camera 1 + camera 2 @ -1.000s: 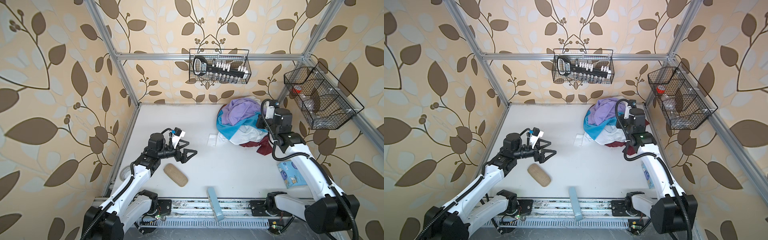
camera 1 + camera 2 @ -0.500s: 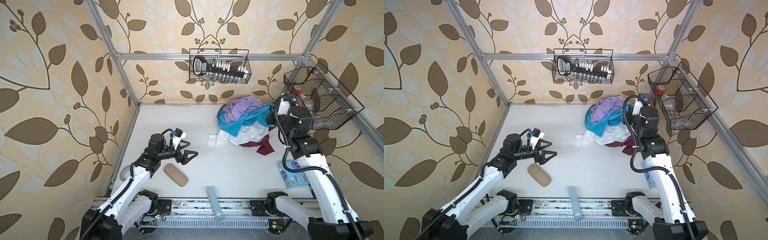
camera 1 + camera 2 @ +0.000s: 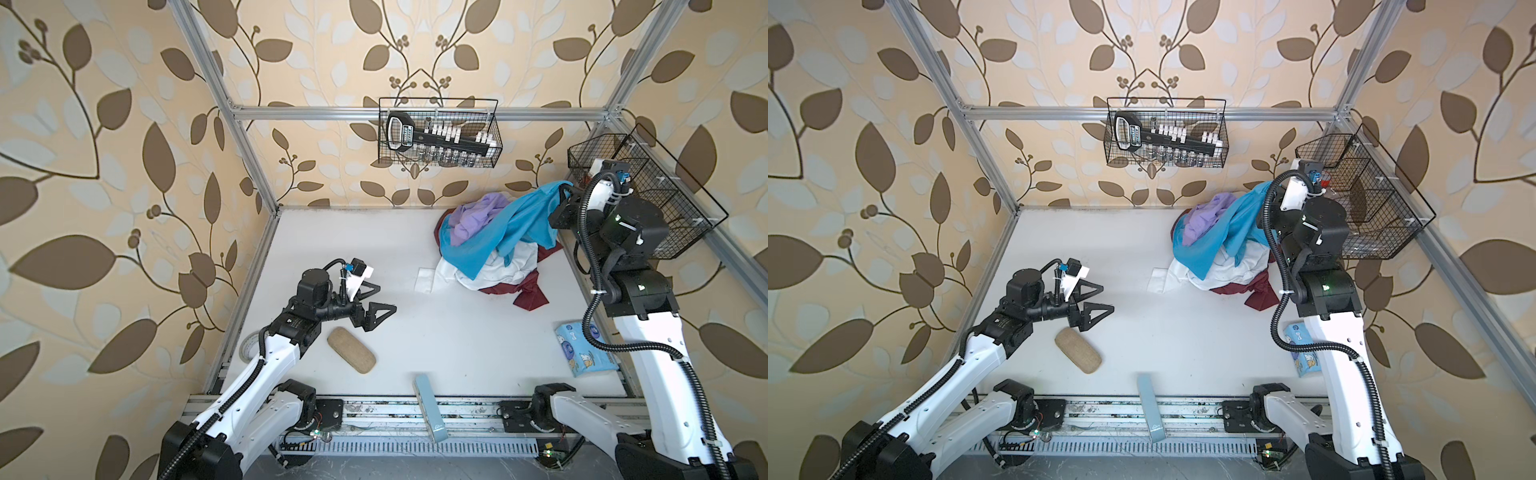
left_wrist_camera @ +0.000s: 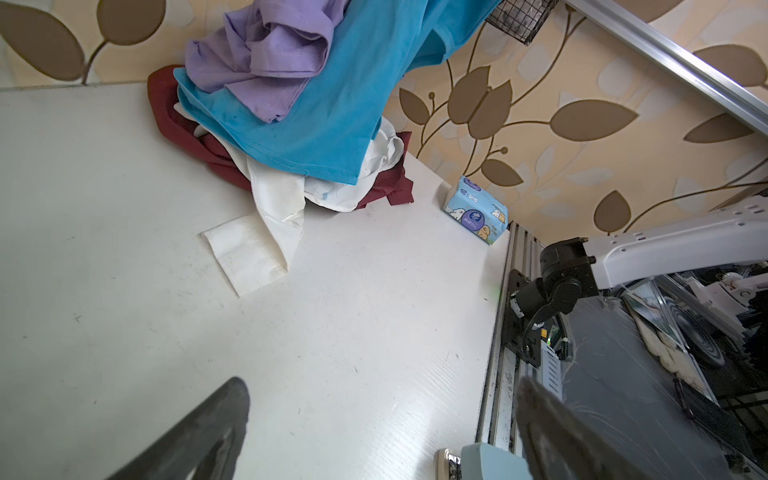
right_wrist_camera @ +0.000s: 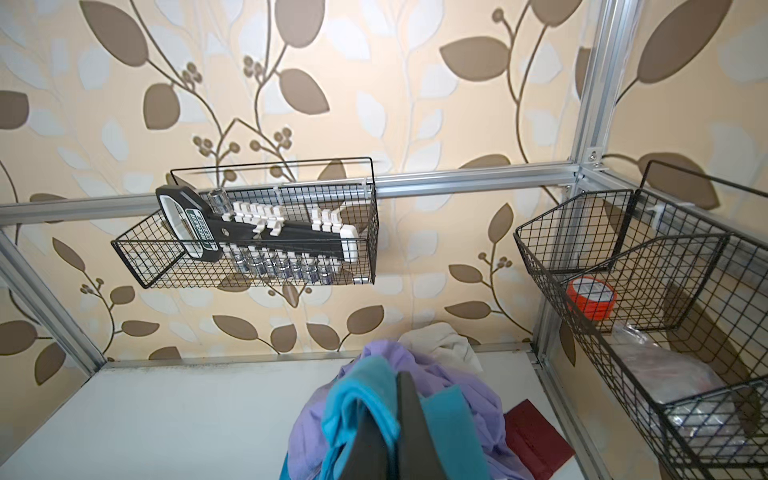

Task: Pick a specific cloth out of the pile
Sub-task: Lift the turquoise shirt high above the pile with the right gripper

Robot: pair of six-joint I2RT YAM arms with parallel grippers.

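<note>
1. The cloth (image 3: 511,224) is far from the left pincer (image 3: 385,297), which is spread wide and empty.
2. Its low end lies on the pile (image 3: 494,276), below the right pincer (image 5: 406,386).
3. That pincer is clenched on its top end. This looks like the lifting step. Next, pull higher till it slides free.

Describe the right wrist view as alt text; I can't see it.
The right gripper is shut on a fold of the turquoise cloth, with the lilac garment bunched behind it. A wire basket hangs on the leaf-patterned wall; a side basket holds an orange tape roll.
</note>
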